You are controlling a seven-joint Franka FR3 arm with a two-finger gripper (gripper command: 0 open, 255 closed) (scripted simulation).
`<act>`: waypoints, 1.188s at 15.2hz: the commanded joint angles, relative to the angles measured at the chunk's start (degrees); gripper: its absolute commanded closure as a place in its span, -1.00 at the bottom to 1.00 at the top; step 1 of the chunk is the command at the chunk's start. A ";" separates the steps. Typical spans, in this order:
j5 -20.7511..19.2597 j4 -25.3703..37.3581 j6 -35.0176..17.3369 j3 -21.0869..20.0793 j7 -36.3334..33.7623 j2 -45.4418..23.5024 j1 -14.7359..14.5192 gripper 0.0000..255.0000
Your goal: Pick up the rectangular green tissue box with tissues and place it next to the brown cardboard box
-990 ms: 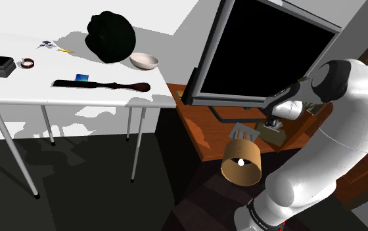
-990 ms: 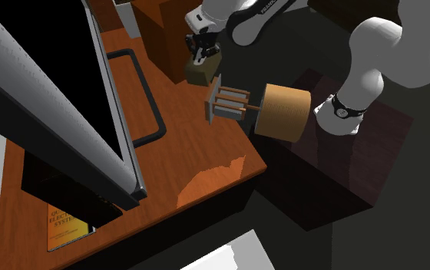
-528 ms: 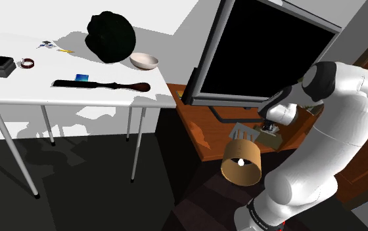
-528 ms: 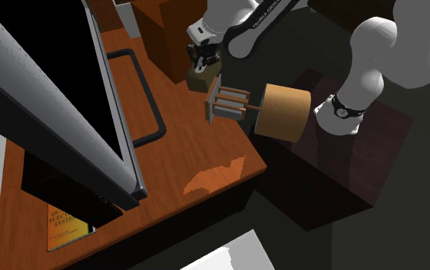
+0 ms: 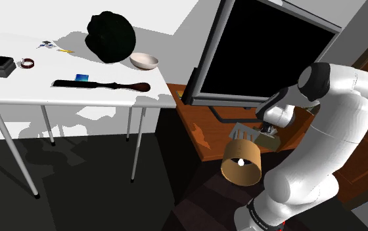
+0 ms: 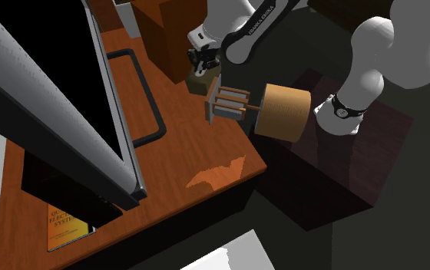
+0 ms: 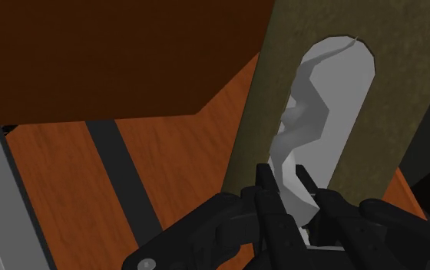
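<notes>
A large black-screened monitor [image 6: 44, 100] leans over the wooden desk [image 6: 183, 169]. Its black loop-shaped foot [image 6: 146, 92] lies at 9 o'clock of the tissue box [image 6: 196, 84] in the second exterior view. In the shoulder view a white table [image 5: 18, 92] stands close by at 9 o'clock of the desk, bearing a black round lump [image 5: 110, 36], a dark long-handled tool [image 5: 104, 84] and a pale bowl [image 5: 144, 61]. Back in the second exterior view, the brown box [image 6: 167, 27] sits near the tissue box, at its 11 o'clock. A toppled lamp [image 6: 282, 111] with a tan shade lies at 4 o'clock. Its grey slatted base [image 6: 225, 103] is just beside the tissue box, crowding that side at the desk's edge.

Since a second ago the gripper [image 6: 200, 67] and the tissue box have slid a little toward 6 o'clock in the second exterior view, closer to the lamp's base. The elbow of the arm [image 5: 337, 98] has swung toward 9 o'clock in the shoulder view.

The olive-green tissue box holds a pale grey tissue [image 7: 313, 107] rising from its oval slot. The wrist view shows the black fingers [image 7: 266, 192] drawn nearly together, pinching that tissue — whether the box rests on the desk or hangs just above it cannot be told.
</notes>
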State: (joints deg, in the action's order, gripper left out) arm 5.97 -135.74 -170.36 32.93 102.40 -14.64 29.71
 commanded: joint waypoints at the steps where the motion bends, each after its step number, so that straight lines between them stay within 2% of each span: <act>1: 0.02 0.01 -0.01 -0.02 0.02 -0.01 0.03 1.00; 2: 0.02 0.01 -0.01 -0.02 0.02 -0.01 0.03 1.00; 3: 0.02 0.01 -0.01 -0.02 0.02 -0.01 0.02 -1.00; 8: 0.02 0.01 -0.01 -0.02 0.02 -0.01 0.02 -1.00; 11: -10.80 -2.51 4.25 9.53 -8.06 7.31 -8.63 -1.00; 12: -14.62 -2.96 5.63 11.52 -10.84 9.53 -10.35 -1.00; 18: -14.90 -2.95 5.64 10.74 -11.04 9.59 -9.54 -1.00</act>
State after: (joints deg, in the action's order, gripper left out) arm -8.81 -138.66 -164.74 43.63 91.45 -5.10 20.20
